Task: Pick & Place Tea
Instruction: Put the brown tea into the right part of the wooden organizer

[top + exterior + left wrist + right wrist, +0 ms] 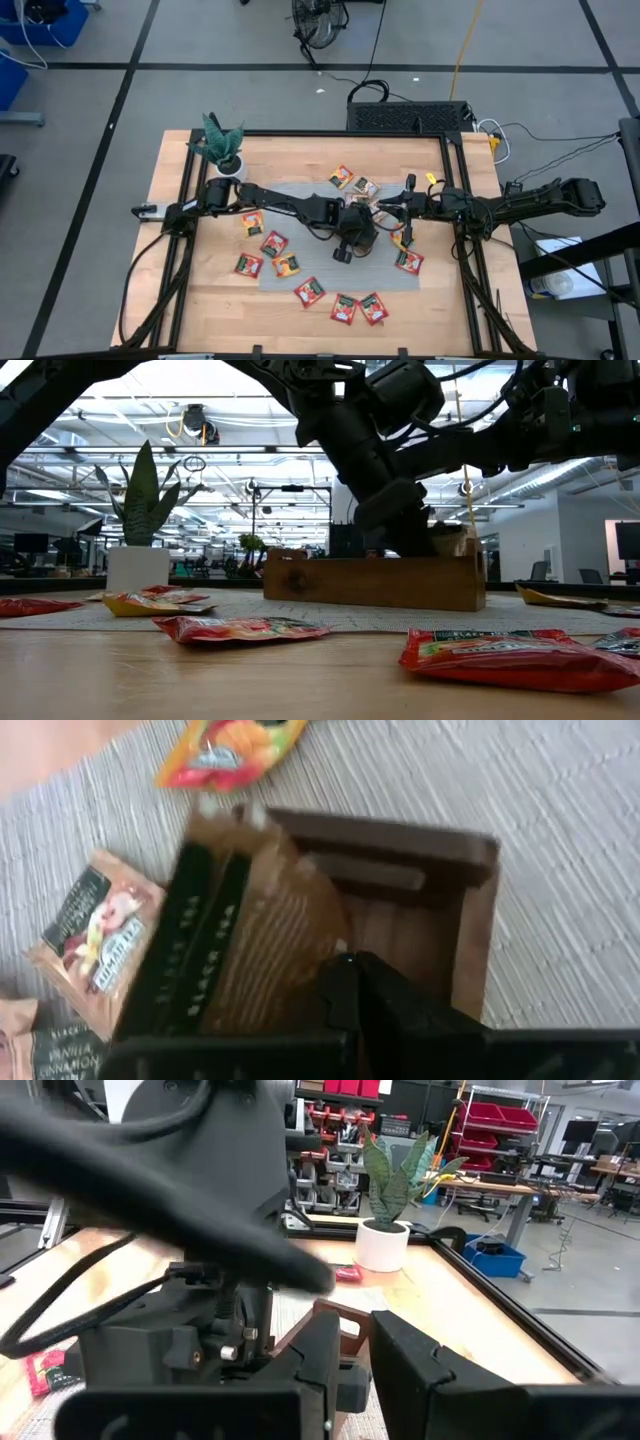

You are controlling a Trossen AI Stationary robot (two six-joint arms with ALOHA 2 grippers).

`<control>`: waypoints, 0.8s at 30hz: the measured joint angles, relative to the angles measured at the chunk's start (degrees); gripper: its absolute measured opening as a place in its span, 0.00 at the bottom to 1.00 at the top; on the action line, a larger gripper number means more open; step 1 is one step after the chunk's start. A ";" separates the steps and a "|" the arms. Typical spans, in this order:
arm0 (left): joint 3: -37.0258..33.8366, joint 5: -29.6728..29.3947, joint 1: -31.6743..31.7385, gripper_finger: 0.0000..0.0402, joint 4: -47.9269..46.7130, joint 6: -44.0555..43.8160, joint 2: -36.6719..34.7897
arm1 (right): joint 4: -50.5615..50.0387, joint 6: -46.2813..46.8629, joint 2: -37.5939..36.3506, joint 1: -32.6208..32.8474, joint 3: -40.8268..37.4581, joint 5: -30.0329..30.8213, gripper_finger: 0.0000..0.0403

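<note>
Left gripper (345,982) is pressed together, nothing seen pinched, over the wooden tray (470,890). Sachets (215,945) already slotted upright should be cleared on withdrawal.

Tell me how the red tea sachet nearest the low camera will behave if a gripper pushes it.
The red sachet lies flat and puffy, so probably light and floppy. Its glossy wrapper suggests it would slide on the wooden table rather than roll or tip.
</note>
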 joint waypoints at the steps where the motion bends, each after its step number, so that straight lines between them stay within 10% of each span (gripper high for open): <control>1: 0.00 0.00 0.00 0.02 -0.36 -0.02 0.00 | 0.00 0.00 0.00 0.00 0.00 0.00 0.11; 24: 0.00 -0.99 0.76 0.02 1.99 0.62 -2.86 | -0.02 -0.02 0.02 0.00 -0.02 0.00 0.11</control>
